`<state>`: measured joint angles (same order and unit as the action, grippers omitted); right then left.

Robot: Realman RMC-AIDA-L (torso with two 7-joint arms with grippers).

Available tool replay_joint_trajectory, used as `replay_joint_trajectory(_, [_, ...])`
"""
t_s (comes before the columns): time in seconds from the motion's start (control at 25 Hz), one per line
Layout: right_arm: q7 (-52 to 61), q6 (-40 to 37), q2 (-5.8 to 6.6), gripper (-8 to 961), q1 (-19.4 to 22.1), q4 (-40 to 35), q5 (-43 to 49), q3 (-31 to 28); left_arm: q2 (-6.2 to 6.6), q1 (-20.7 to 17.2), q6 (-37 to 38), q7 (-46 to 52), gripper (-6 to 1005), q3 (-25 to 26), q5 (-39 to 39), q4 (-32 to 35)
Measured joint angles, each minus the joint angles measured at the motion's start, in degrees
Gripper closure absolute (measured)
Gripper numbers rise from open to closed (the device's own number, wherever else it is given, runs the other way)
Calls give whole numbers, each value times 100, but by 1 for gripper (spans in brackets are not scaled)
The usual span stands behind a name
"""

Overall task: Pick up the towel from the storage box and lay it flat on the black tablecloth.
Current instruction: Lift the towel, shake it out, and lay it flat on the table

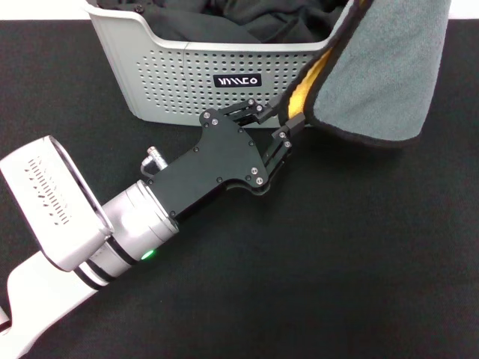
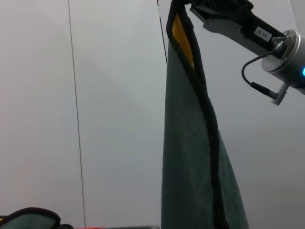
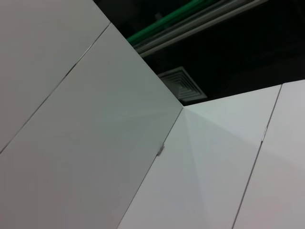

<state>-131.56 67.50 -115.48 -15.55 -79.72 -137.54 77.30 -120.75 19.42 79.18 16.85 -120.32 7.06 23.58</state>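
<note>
The towel (image 1: 382,75) hangs in the air at the right, in front of the storage box (image 1: 172,75), grey side out with an orange-yellow strip along its black edging. My left gripper (image 1: 294,120) is closing on the towel's lower left edge, just in front of the box. In the left wrist view the towel (image 2: 190,167) hangs straight down from my right gripper (image 2: 190,7), which is shut on its top corner. The right gripper is out of the head view. The black tablecloth (image 1: 337,262) covers the table below.
Black fabric with folds (image 1: 224,19) fills the storage box at the back. The left arm's silver and white body (image 1: 67,217) lies over the tablecloth's front left part. The right wrist view shows only white wall panels and ceiling.
</note>
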Motion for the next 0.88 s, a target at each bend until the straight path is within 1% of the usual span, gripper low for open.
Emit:
replay_joint_trajectory(0.16, [0,0,0,944,-9,0,0,-36,0,8,0,-21,631,0,23,-3])
replay_joint_trajectory(0.28, [0,0,0,944,-10,6,-1,-49,0,10,5,-27,787,0,28,-3])
replay_joint_trajectory(0.52, [0,0,0,944,-8,36,-6,-51,-1,9,49,-30,862,0,6,-3])
replay_joint_trajectory(0.72, [0,-1,0,943,-2,135,-11,-42,0,8,56,-4,954,0,0,28])
replay_joint_trajectory(0.88, [17,-1,0,943,16,188,16,-15,11,3,145,140,969,0,-4,53])
